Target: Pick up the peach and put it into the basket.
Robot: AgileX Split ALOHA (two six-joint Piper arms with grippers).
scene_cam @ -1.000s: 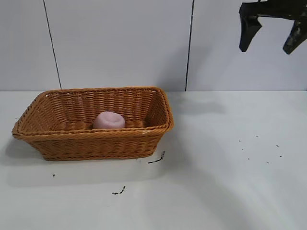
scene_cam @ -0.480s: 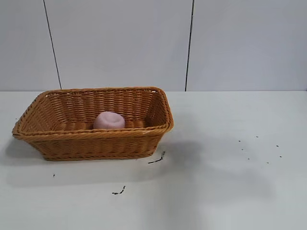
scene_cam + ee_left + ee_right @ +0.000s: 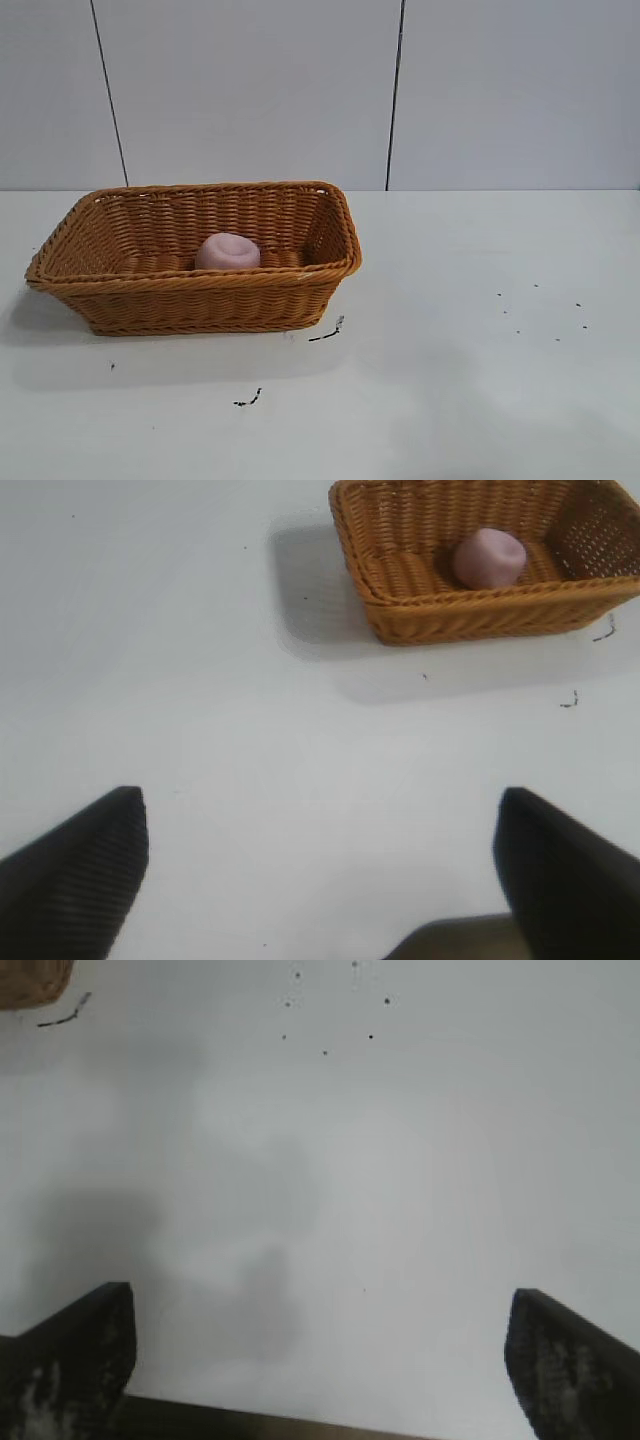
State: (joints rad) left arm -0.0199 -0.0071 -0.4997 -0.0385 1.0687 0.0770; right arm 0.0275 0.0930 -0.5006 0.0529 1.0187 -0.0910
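The peach (image 3: 227, 250) is seen lying inside the basket (image 3: 200, 285), well apart from both empty claws, left claw (image 3: 320, 865) and right claw (image 3: 320, 1355), each held spread wide above bare table (image 3: 480, 330); no pick seems needed.

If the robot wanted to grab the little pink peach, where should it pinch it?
Probably across the round sides of the small pale pink peach, coming straight down from above. It sits low inside the orange-brown woven wicker basket, whose walls block a sideways approach.
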